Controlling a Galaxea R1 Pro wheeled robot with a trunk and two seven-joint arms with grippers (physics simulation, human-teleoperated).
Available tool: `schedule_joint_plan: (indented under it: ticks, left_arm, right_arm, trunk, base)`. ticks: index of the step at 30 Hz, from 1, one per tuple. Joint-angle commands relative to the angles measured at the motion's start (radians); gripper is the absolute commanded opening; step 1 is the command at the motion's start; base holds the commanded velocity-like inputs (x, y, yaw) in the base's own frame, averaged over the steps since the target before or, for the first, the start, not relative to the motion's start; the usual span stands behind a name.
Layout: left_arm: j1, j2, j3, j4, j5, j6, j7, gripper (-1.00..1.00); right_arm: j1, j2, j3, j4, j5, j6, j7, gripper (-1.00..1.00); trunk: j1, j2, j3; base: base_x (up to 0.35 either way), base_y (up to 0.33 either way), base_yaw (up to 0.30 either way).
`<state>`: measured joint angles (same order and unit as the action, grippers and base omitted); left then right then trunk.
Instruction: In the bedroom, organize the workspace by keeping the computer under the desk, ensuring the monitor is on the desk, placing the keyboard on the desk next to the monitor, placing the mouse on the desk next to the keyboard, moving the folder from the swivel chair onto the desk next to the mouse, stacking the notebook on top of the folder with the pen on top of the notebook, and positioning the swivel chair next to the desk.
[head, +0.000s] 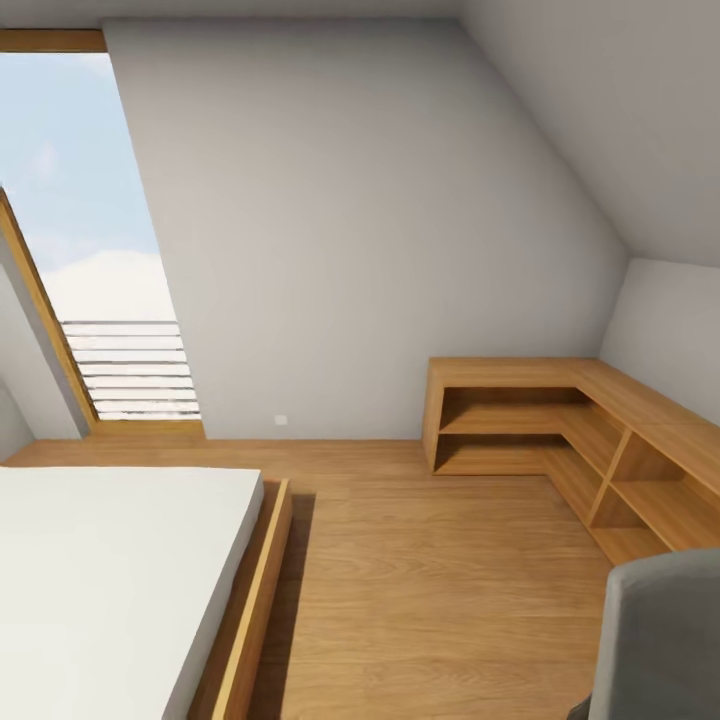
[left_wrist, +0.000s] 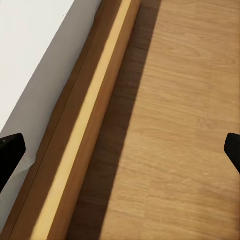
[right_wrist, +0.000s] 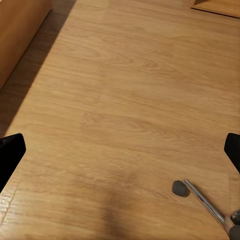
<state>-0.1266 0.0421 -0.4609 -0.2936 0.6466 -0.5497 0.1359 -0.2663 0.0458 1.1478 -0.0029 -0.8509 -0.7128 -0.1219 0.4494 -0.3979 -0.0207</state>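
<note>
swivel chair (head: 660, 640): cut by frame corner | bed (head: 120, 590): cropped left, bottom

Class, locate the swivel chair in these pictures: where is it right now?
The swivel chair sits at the head view's bottom right corner, its grey back on the wood floor just in front of the low wooden corner shelf, across from the bed.

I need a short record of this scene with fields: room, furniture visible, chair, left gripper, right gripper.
room: attic bedroom, sloped pale walls, wood plank floor, tall window
furniture: low bed with white mattress on the left; L-shaped wooden shelf unit in the right corner
chair: grey back of the swivel chair at lower right; a chrome leg with castor seen from the right wrist
left gripper: open, above the bed's wooden edge
right gripper: open, above bare floor
</note>
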Motion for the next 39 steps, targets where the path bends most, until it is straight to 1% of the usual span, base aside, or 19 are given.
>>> schedule_joint_plan:
  ticks: [1,9,22,30,39]
  left_arm:
    - [-0.001,0.001,-0.009,-0.001,0.002,-0.003,0.008,1.0]
    - [-0.001,0.001,-0.009,-0.001,0.002,-0.003,0.008,1.0]
    - [-0.001,0.001,-0.009,-0.001,0.002,-0.003,0.008,1.0]
    - [-0.001,0.001,-0.009,-0.001,0.002,-0.003,0.008,1.0]
    - [-0.001,0.001,-0.009,-0.001,0.002,-0.003,0.008,1.0]
  right_arm:
    - [-0.001,0.0,0.009,0.0,0.001,-0.001,-0.01,1.0]
    - [-0.001,0.0,0.009,0.0,0.001,-0.001,-0.01,1.0]
    - [-0.001,0.0,0.009,0.0,0.001,-0.001,-0.01,1.0]
    - [-0.001,0.0,0.009,0.0,0.001,-0.001,-0.01,1.0]
    - [-0.001,0.0,0.007,0.0,0.001,-0.001,-0.01,1.0]
  trunk:
    - [0.001,-0.002,-0.003]
    - [0.001,-0.002,-0.009]
    - [0.001,-0.002,-0.01]
    - [0.001,-0.002,-0.01]
    - [0.001,-0.002,-0.01]
  base:
    - [0.0,0.0,0.043]
    - [0.0,0.0,0.105]
    - [0.004,0.0,0.014]
    - [0.187,0.0,0.0]
    - [0.047,0.0,0.0]
